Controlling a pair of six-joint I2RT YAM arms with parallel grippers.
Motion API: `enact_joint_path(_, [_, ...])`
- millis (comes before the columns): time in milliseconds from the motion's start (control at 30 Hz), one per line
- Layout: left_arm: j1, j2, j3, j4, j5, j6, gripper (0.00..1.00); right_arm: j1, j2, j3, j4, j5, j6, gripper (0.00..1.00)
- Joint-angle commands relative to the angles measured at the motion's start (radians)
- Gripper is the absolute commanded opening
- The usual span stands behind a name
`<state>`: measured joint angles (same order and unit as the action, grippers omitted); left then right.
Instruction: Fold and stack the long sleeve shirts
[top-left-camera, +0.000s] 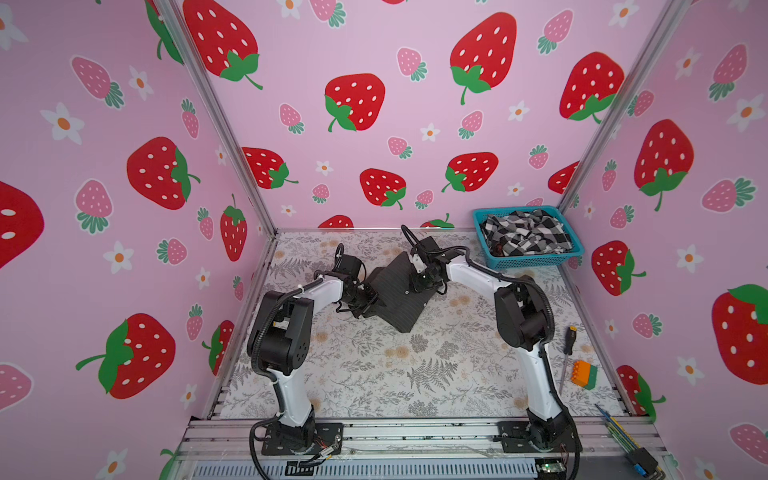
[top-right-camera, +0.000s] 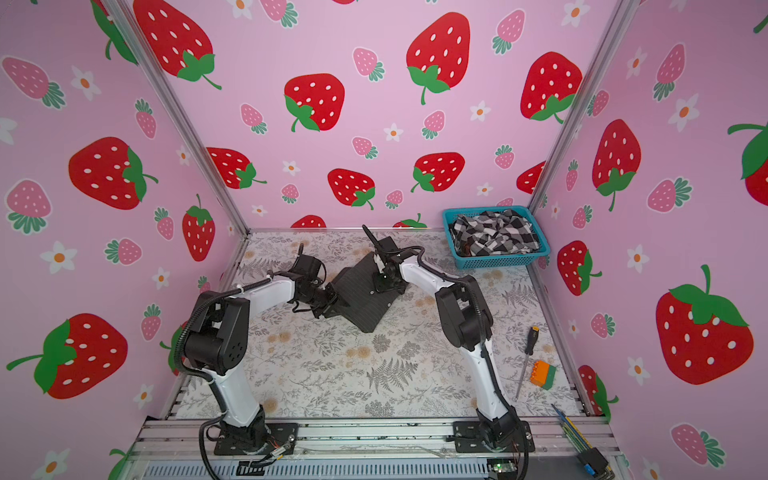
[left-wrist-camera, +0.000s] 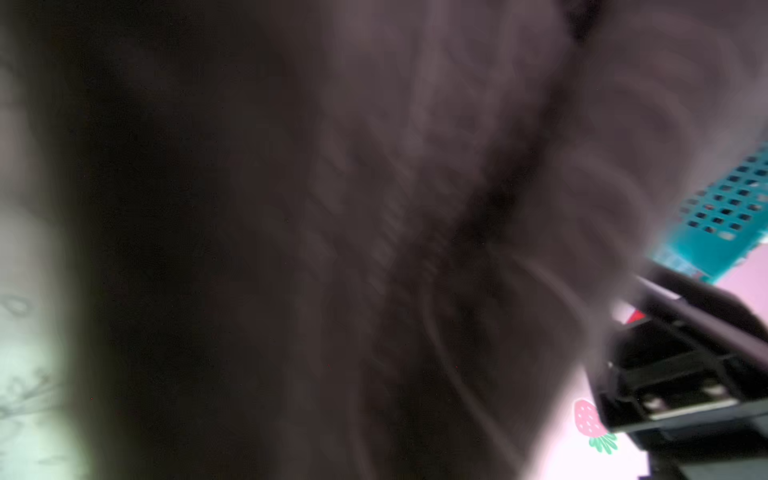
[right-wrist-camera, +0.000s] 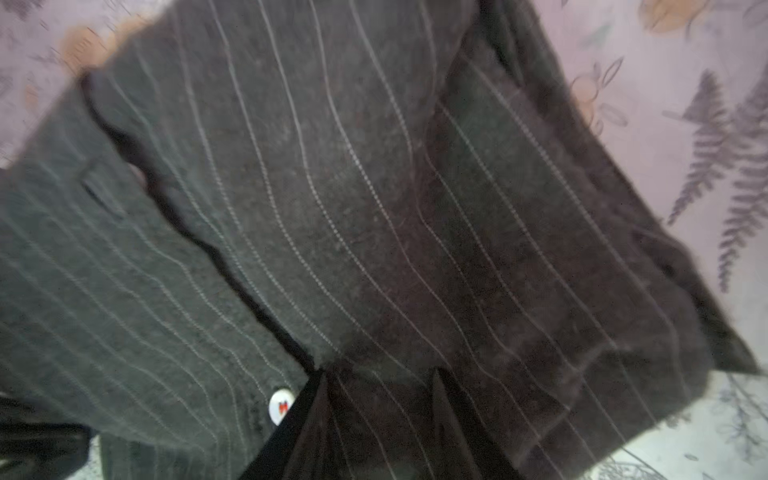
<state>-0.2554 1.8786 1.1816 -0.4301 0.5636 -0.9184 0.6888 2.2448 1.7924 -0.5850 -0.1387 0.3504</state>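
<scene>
Pinstriped shirt (top-left-camera: 395, 303) looks basically folded, lying between left gripper (top-left-camera: 369, 305) and right gripper (top-left-camera: 417, 284). Both are partly open; can't tell whether either's gripping cloth. Checked shirt (top-left-camera: 525, 235) sits crumpled in the basket (top-left-camera: 536, 262) beyond the right gripper, not folded yet.

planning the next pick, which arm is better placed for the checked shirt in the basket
Right, likely: the basket holding the checked shirt sits far right, nearer the right gripper than the left gripper, across the pinstriped shirt.
</scene>
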Motion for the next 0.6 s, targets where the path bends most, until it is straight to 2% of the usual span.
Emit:
enact_joint_path(0, [0.004, -0.004, -0.026, -0.059, -0.026, 0.039, 0.36, 0.049, -0.052, -0.083, 0.012, 0.015, 0.028, 0.44])
enact_joint_path(167, [0.039, 0.007, -0.102, -0.053, -0.006, 0.057, 0.37, 0.094, -0.121, -0.205, 0.035, 0.009, 0.100, 0.44])
enact_joint_path(300, [0.080, -0.029, -0.133, -0.083, 0.008, 0.096, 0.38, 0.138, -0.175, -0.242, 0.004, -0.018, 0.145, 0.44])
enact_joint_path(433, [0.117, -0.099, -0.053, -0.257, -0.018, 0.225, 0.51, 0.157, -0.263, -0.230, -0.040, -0.045, 0.181, 0.43])
enact_joint_path(500, [0.132, -0.147, -0.002, -0.350, -0.044, 0.297, 0.67, 0.160, -0.310, -0.206, -0.063, -0.033, 0.186, 0.43])
enact_joint_path(567, [0.144, -0.191, 0.033, -0.416, -0.065, 0.347, 0.73, 0.161, -0.338, -0.181, -0.079, -0.023, 0.184, 0.44])
